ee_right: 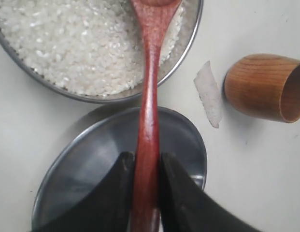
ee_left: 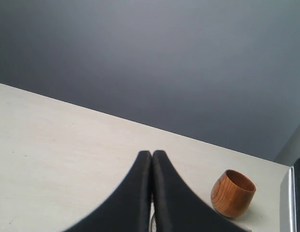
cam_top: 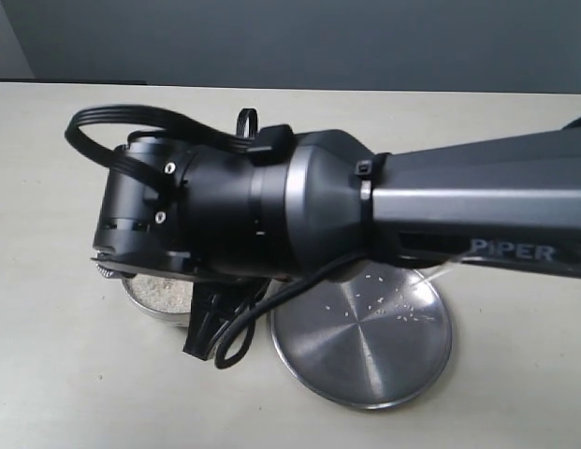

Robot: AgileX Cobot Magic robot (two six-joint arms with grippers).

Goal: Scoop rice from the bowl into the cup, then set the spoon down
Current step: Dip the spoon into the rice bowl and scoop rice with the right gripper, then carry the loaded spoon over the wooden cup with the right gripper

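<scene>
Looks like the scooping step to me: the spoon (ee_right: 147,96) has its scoop end down in the bowl (ee_right: 188,48), on the rice (ee_right: 67,43), but the picture cuts the scoop off, so I can't tell if it's loaded

Doing it well, imo: push the scoop under the heap rather than skimming the top, level it before lifting, and come up slow. The handle is long and thin, so any wobble at the grip gets bigger at the tip. The cup (ee_right: 258,87) sits near the bowl on the table (ee_right: 246,169), upright going by the left wrist view, and its mouth is narrow, so get the scoop right over the opening and tip gently. There are already loose grains (cam_top: 384,299) on the plate (ee_right: 92,169), and a whitish streak (ee_right: 207,94) between bowl and cup that may be spilled rice, so overfilling is a bad idea

The right pincer (ee_right: 146,162) is nearly closed, its two fingers clamped on the spoon handle from both sides, low on the handle and far from the scoop. The left pincer (ee_left: 152,164) is fully closed, fingers touching, holding nothing, hanging over the table away from the cup
</scene>
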